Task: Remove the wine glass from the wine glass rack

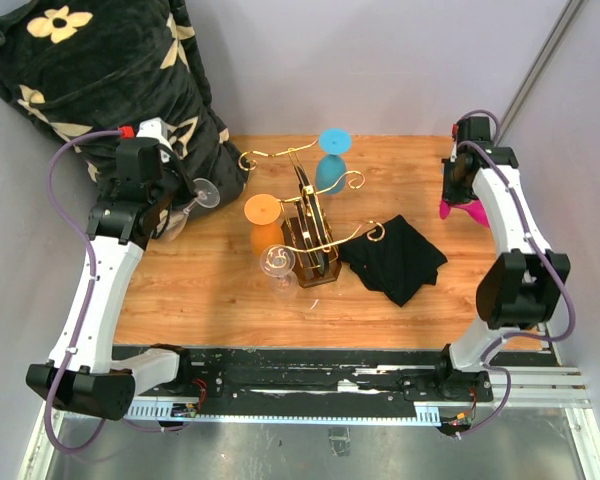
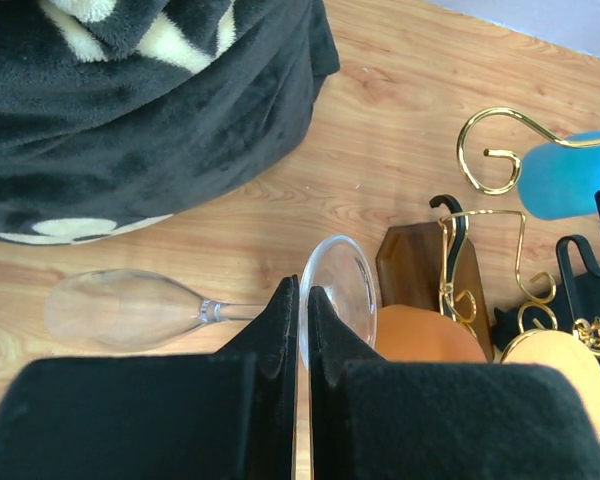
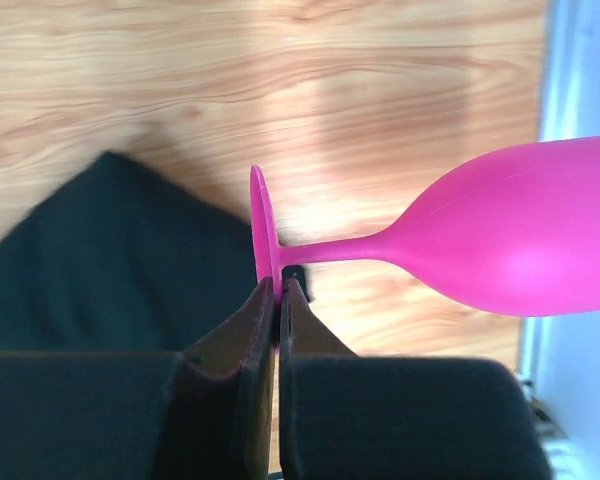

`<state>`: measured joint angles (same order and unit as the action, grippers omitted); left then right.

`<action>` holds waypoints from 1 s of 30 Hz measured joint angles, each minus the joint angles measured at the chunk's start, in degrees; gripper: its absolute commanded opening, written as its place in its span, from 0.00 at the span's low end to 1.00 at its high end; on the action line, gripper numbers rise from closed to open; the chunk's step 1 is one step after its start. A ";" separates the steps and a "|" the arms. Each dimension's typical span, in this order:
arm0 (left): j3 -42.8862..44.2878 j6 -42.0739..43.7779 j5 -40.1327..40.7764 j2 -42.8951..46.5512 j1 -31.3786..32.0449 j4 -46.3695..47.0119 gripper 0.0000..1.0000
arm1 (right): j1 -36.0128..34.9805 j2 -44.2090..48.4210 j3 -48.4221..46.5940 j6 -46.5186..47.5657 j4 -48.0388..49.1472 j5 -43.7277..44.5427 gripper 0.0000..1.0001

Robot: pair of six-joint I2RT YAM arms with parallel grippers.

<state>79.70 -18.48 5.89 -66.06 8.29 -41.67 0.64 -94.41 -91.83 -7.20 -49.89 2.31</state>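
Observation:
The gold wire wine glass rack [image 1: 315, 225] on a dark wooden base stands mid-table. An orange glass [image 1: 263, 225], a blue glass [image 1: 332, 160] and a clear glass [image 1: 278, 268] are at it. My left gripper [image 1: 185, 195] is left of the rack, shut on the round foot of a clear wine glass [image 2: 338, 290]; its bowl [image 2: 120, 308] lies sideways to the left. My right gripper [image 3: 279, 290] is at the table's right edge, shut on the foot of a pink wine glass [image 3: 520, 235], which also shows in the top view [image 1: 460, 210].
A black plush blanket with cream flowers [image 1: 100, 70] fills the back left corner, close to my left gripper. A black cloth [image 1: 392, 258] lies right of the rack. The rack's base [image 2: 415, 270] and scroll arms [image 2: 490, 150] show in the left wrist view.

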 measured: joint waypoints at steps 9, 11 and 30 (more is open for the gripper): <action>0.00 1.51 0.59 0.57 0.00 -0.70 0.01 | -2.71 -19.32 -13.16 4.13 -2.99 28.35 0.01; -0.02 1.81 0.83 0.70 0.00 -0.72 0.00 | -2.86 -23.87 -15.17 4.96 -3.02 32.48 0.01; -0.85 3.21 0.37 1.95 0.00 -0.46 0.01 | -2.89 -42.16 -15.72 15.87 11.43 54.01 0.01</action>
<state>78.85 -15.27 6.26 -64.12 8.29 -42.13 -2.24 -136.57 -107.55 8.67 -38.46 56.31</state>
